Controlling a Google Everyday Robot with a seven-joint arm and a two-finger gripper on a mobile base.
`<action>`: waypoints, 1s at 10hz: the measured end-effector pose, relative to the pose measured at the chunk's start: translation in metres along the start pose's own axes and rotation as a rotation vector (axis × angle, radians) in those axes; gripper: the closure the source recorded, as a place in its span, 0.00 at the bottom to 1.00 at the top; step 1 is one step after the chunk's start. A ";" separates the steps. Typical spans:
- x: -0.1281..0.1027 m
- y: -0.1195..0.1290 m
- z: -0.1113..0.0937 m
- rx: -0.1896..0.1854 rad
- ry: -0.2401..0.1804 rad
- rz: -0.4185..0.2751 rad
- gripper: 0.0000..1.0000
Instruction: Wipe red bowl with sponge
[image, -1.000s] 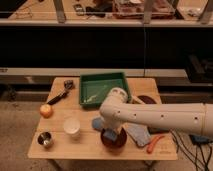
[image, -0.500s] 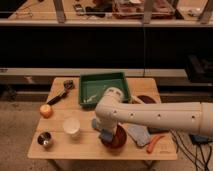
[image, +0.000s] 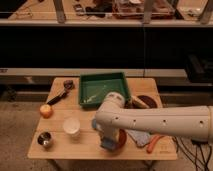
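Note:
The red bowl (image: 121, 140) sits near the front edge of the wooden table (image: 85, 150). Only its right rim shows, since my arm covers the rest. My gripper (image: 107, 139) hangs from the white arm that reaches in from the right, and it sits over the bowl's left part. It is shut on the sponge (image: 107, 145), a small blue block pressed down at the bowl's left edge.
A pale grey-blue cloth (image: 138, 136) and an orange stick-like object (image: 154, 144) lie right of the bowl. Also here: a green tray (image: 87, 80) at the back, a maroon plate (image: 150, 100), a white cup (image: 71, 126), a metal cup (image: 45, 139), an orange (image: 46, 111) and a brush (image: 61, 94).
My gripper with the sponge has slid a little left and toward the table's front across the bowl. Nothing else on the table has moved.

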 end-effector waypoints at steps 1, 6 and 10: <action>0.000 0.010 -0.004 -0.010 0.006 0.015 1.00; 0.016 0.037 -0.009 -0.015 0.036 0.080 1.00; 0.039 0.022 0.014 0.039 0.041 0.084 1.00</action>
